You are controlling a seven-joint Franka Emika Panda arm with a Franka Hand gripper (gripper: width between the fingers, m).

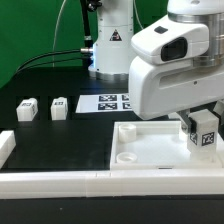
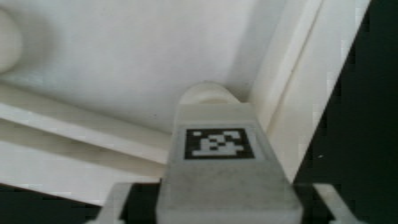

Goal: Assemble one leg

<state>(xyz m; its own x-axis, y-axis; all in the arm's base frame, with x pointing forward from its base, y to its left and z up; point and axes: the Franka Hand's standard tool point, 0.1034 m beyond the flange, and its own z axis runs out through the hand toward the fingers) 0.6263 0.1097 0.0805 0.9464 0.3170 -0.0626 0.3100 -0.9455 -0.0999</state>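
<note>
The leg [image 1: 205, 138] is held tight between the jaws of the gripper [image 2: 222, 200] – over the big white panel [image 1: 150, 150], near its edge. Two other legs [image 1: 27, 108] are seen well apart, at the exterior view's left.

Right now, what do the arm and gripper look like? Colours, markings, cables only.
Arm: glossy white rounded casing with a dark grey oval inset on its side. Gripper: white body, darker parts underneath. Base column: white, with a black triangle label. Black cables run behind it against the green backdrop.
</note>
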